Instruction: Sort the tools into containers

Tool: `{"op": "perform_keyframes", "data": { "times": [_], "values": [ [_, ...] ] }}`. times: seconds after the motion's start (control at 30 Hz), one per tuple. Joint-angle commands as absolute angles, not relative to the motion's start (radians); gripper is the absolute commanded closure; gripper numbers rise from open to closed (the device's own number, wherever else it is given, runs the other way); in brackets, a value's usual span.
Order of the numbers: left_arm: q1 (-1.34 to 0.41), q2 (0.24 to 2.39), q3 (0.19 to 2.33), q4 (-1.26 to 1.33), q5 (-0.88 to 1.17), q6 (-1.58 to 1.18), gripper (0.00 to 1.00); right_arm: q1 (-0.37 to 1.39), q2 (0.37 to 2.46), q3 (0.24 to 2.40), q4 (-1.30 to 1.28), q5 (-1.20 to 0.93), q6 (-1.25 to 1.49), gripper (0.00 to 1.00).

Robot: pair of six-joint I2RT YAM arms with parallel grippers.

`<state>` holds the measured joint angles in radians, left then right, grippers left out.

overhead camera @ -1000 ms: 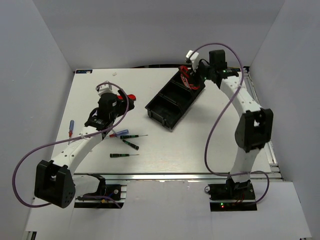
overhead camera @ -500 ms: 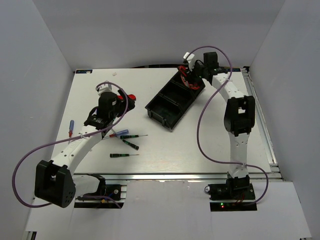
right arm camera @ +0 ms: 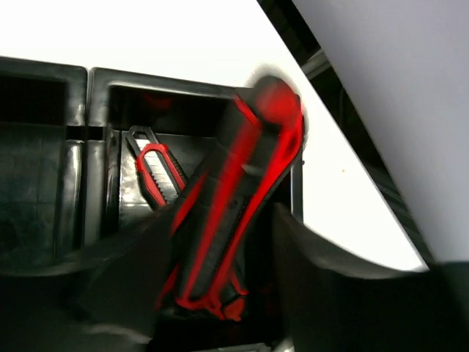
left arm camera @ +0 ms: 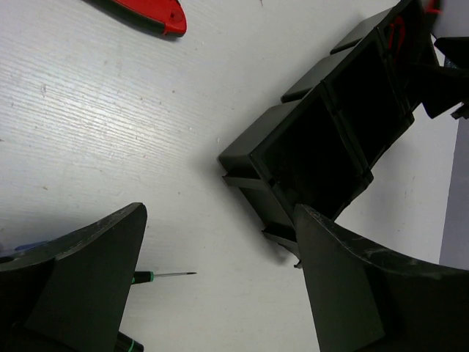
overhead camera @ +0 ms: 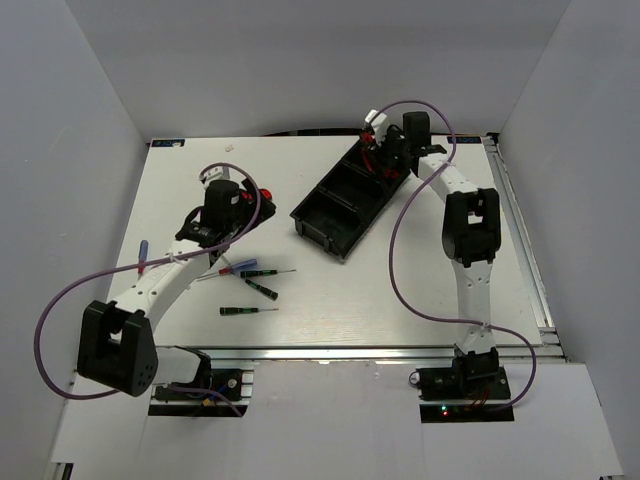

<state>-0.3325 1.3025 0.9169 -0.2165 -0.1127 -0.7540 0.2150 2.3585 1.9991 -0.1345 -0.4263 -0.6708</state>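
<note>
The right end effector [overhead camera: 384,150] hangs over the far end compartment of the long black plastic three-compartment tray [overhead camera: 322,182], which lies diagonally on the white tabletop [overhead camera: 350,300]. A slim red-and-black utility knife [right arm camera: 233,205] stands between its fingers, pointing down towards that compartment. The knife is blurred in the wrist view, so I cannot tell whether the fingers are pressing on it or standing clear of it. A second red-and-black utility knife [right arm camera: 154,174] lies flat on the floor of the same compartment.

The left end effector [left arm camera: 220,214] is spread wide with nothing between its fingers, poised above bare tabletop just left of the tray's near end. Another red-and-black tool [left arm camera: 146,11] lies on the tabletop just beyond it. Nearer the arm bases, thin black-and-green precision screwdrivers [overhead camera: 262,288] lie loose on the tabletop, well apart from the tray. A blue-and-red one [overhead camera: 142,253] sits off to the left.
</note>
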Motion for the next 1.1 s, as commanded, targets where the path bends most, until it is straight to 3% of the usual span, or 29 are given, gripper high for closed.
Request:
{"op": "perform_keyframes", "data": {
  "times": [0.0, 0.1, 0.23, 0.37, 0.57, 0.6, 0.63, 0.73, 0.87, 1.07],
  "values": [
    [-0.325, 1.301, 0.969, -0.230, -0.084, -0.785, 0.07, 0.198, 2.349, 2.005, -0.043, -0.410, -0.657, 0.31],
    [-0.322, 1.313, 0.977, -0.232, -0.083, -0.805, 0.07, 0.184, 2.306, 1.979, -0.026, -0.436, -0.631, 0.19],
    [-0.308, 1.335, 0.982, -0.232, -0.078, -0.839, 0.08, 0.166, 2.228, 1.948, -0.066, -0.521, -0.615, 0.16],
    [-0.262, 1.380, 0.997, -0.258, -0.061, -0.917, 0.13, 0.140, 2.122, 1.950, -0.298, -0.681, -0.652, 0.15],
    [-0.157, 1.600, 1.153, -0.431, -0.015, -1.038, 0.41, 0.135, 1.902, 1.688, -0.419, -0.850, -0.666, 0.15],
    [-0.149, 1.638, 1.234, -0.490, -0.002, -1.040, 0.41, 0.135, 1.872, 1.642, -0.416, -0.865, -0.664, 0.15],
    [-0.141, 1.720, 1.279, -0.517, -0.002, -1.035, 0.40, 0.135, 1.820, 1.558, -0.411, -0.868, -0.660, 0.15],
    [-0.138, 1.854, 1.424, -0.583, -0.024, -1.002, 0.21, 0.135, 1.738, 1.429, -0.393, -0.874, -0.632, 0.15],
    [-0.130, 1.971, 1.554, -0.627, -0.067, -1.047, 0.10, 0.133, 1.674, 1.316, -0.379, -0.861, -0.615, 0.15],
    [-0.115, 2.129, 1.767, -0.690, -0.100, -1.084, 0.08, 0.127, 1.611, 1.221, -0.373, -0.853, -0.607, 0.14]
  ]
}}
